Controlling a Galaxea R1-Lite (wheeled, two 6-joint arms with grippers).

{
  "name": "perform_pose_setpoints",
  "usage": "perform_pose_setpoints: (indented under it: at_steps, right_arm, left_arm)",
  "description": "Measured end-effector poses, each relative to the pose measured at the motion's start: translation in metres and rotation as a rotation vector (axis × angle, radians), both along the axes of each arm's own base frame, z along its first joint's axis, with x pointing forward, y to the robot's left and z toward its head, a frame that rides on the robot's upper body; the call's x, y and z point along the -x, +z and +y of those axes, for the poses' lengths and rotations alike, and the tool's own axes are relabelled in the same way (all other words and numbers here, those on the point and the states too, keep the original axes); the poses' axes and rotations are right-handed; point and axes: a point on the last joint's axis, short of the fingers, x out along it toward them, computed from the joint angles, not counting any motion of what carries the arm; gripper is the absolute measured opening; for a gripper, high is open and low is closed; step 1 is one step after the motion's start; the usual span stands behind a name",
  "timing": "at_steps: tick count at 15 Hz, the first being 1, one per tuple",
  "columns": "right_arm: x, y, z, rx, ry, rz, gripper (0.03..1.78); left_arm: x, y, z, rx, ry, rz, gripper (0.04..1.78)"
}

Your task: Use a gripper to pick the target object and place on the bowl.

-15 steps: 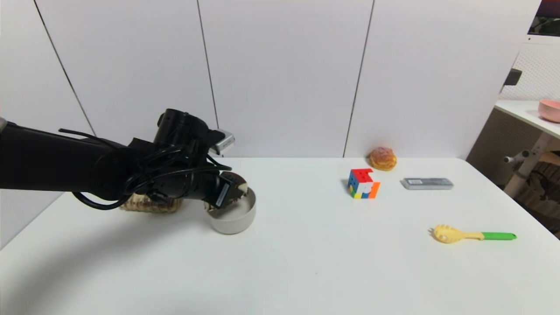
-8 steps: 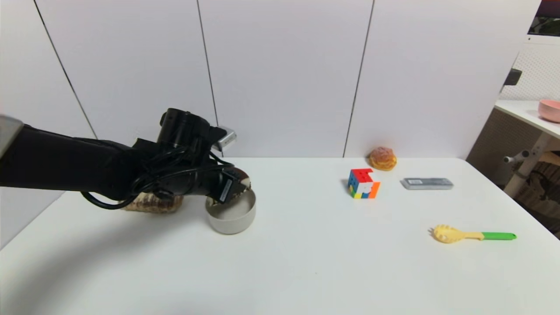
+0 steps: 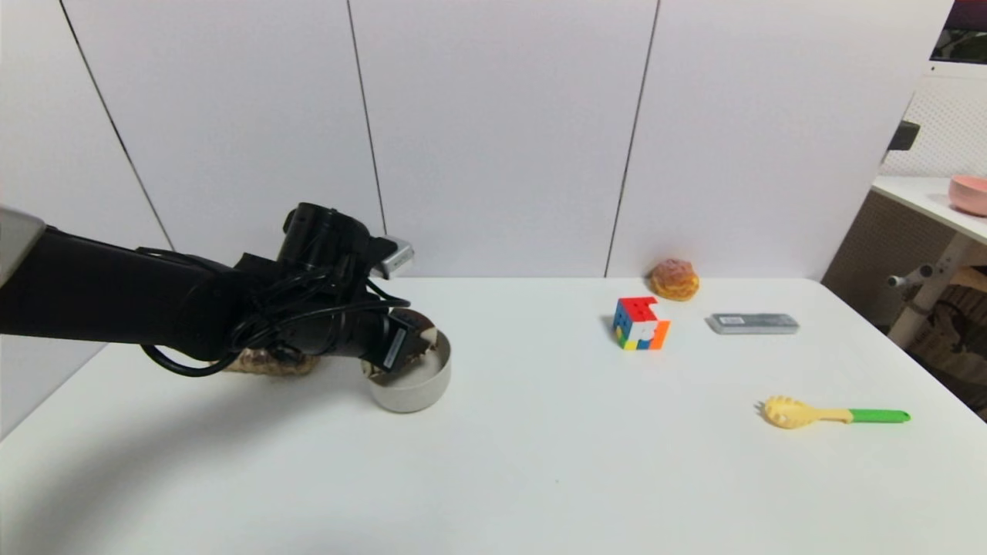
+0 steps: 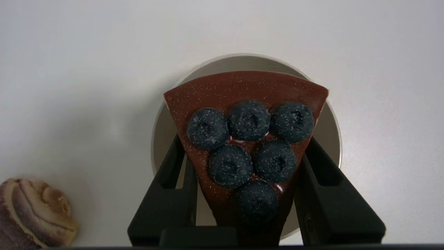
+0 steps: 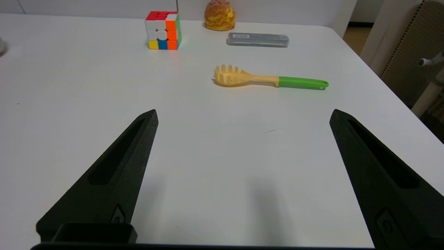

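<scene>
The left gripper (image 4: 244, 166) is clenched on the one cake slice (image 4: 242, 139), held directly over the single bowl (image 3: 412, 381) left of the tabletop's (image 3: 540, 462) middle. One bread roll (image 4: 34, 211) lies beside it. The right gripper (image 5: 242, 173) is spread wide, holding nothing.

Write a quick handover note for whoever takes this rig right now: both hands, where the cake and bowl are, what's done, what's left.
Left hand: shut on the cake slice, held over the grey bowl, which sits beside the bread roll.
Right hand: open, parked over bare table, holding nothing.
Done: slice picked up and carried over the bowl.
Left: lower it, release it on the bowl, withdraw the left arm.
</scene>
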Motion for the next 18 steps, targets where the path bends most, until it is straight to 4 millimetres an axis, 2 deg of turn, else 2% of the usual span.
perform_pose_setpoints:
  at_steps: [6, 12, 18]
  right_arm:
    - [0.0000, 0.0000, 0.0000, 0.000, 0.000, 0.000, 1.71]
    - [0.0000, 0.0000, 0.0000, 0.000, 0.000, 0.000, 1.71]
    - [0.0000, 0.0000, 0.0000, 0.000, 0.000, 0.000, 1.71]
  left_arm:
    - [0.0011, -0.0017, -0.0002, -0.002, -0.001, 0.007, 0.77]
    - [0.0000, -0.0014, -0.0009, -0.002, -0.004, 0.004, 1.24]
    - [-0.0005, 0.0034, -0.0012, 0.004, -0.003, -0.011, 1.49]
